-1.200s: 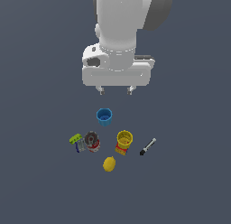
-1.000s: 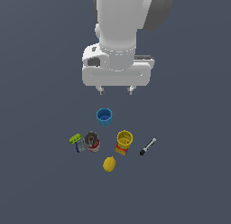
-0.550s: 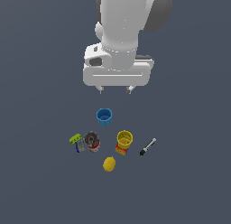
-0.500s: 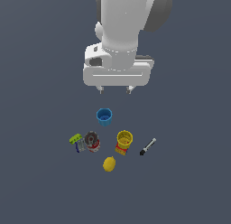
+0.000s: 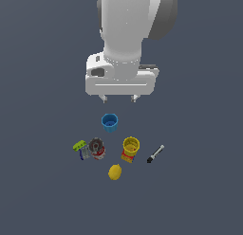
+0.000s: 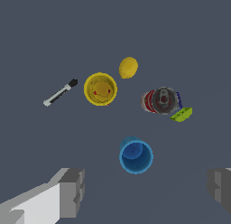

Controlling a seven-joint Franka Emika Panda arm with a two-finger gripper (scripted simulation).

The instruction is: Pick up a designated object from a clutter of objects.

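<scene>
The red and white can (image 5: 97,149) with a dark grey metal top stands on the grey floor, at the exterior view's left of the clutter; it also shows in the wrist view (image 6: 159,101). My gripper (image 5: 119,98) hangs open and empty high above the clutter, over the blue cup (image 5: 109,122). In the wrist view both fingers (image 6: 72,193) stand wide apart either side of the blue cup (image 6: 136,155), well clear of the can.
A green-blue tool (image 5: 80,147) lies touching the can. A yellow container (image 5: 130,148), a lemon (image 5: 115,172) and a black-grey stick (image 5: 155,154) lie nearby. They also show in the wrist view: container (image 6: 100,89), lemon (image 6: 128,67), stick (image 6: 60,92), tool (image 6: 181,114).
The arm has shifted very slightly toward the exterior view's left. The objects have not moved and the gripper stays open.
</scene>
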